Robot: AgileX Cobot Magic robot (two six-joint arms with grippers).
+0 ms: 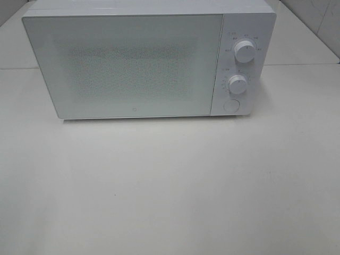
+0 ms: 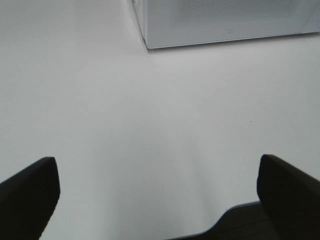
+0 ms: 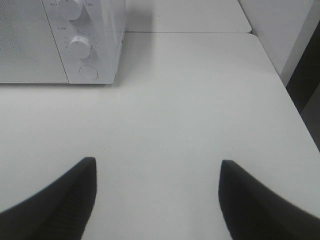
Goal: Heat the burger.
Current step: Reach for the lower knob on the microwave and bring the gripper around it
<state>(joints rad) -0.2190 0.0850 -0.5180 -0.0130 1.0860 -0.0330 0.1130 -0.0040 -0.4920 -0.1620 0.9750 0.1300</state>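
Observation:
The burger is out of view in every frame. A white microwave point(image 1: 133, 64) stands at the back of the white table point(image 1: 170, 186) with its door shut; two round knobs point(image 1: 244, 51) and a round button point(image 1: 231, 105) sit on its right panel. My left gripper point(image 2: 157, 180) hovers open over bare table, the microwave's lower left corner point(image 2: 146, 46) ahead of it. My right gripper point(image 3: 157, 180) is also open and empty, with the microwave's control panel point(image 3: 82, 45) ahead of it. Neither arm shows in the exterior high view.
The table's right edge point(image 3: 295, 105) drops off beside the right gripper, with a dark gap beyond it. A second white surface point(image 1: 303, 42) lies behind the microwave.

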